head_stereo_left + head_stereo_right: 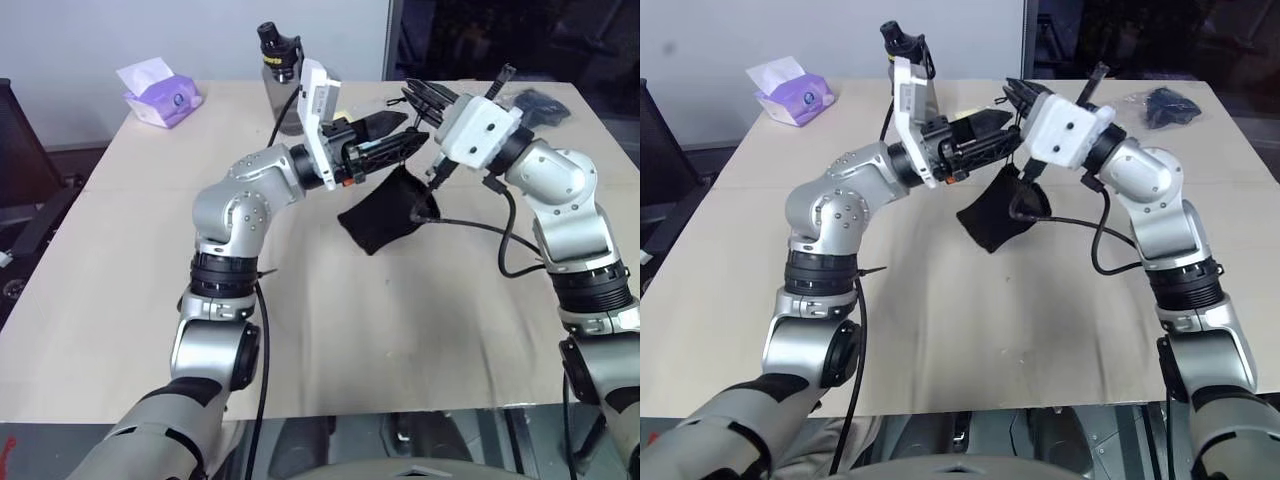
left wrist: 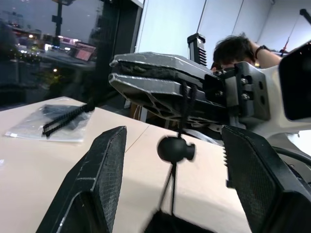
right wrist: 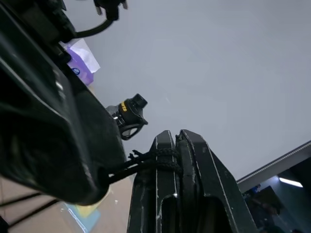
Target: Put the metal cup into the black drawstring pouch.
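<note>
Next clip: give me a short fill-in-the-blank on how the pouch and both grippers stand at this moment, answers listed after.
1. The black drawstring pouch hangs above the table by its ____.
2. The cord is pinched in the ____ gripper.
3. The left gripper stands ____ with the cord's round toggle between its fingers.
4. Behind the arms stands a grey bottle with a ____ cap.

Missing words: cord; right; open; black
</note>
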